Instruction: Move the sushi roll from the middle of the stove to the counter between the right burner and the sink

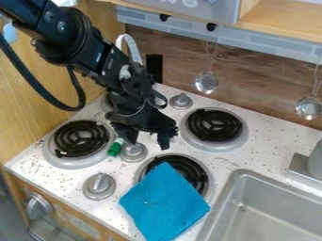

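The pincer (148,143) is spread beside the green item (115,148). The item appears light, stiff, possibly slippery; its middle suits gripping.

toy kitchen with stove burners (215,125)

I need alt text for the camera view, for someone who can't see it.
A black robot hand, open, hangs over a white toy stove, beside a small green object. In front, a blue cloth partly covers a burner; a grey sink sits to the right.
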Controlling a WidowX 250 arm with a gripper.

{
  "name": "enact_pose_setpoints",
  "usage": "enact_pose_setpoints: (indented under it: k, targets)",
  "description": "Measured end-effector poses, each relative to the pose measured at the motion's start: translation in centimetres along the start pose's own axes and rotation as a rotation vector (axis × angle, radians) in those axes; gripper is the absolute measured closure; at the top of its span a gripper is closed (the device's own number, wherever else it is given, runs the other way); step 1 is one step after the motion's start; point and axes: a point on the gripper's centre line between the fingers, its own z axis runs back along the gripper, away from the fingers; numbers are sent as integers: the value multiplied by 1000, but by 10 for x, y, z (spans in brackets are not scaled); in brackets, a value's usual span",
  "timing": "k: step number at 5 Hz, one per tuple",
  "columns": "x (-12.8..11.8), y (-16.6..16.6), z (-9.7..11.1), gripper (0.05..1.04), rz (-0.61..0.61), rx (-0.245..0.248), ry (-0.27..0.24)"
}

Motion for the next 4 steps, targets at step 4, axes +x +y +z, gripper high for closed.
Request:
enact_pose_setpoints:
  k: [4]
  targets:
    - [22,-4,-28,77,49,-2,2]
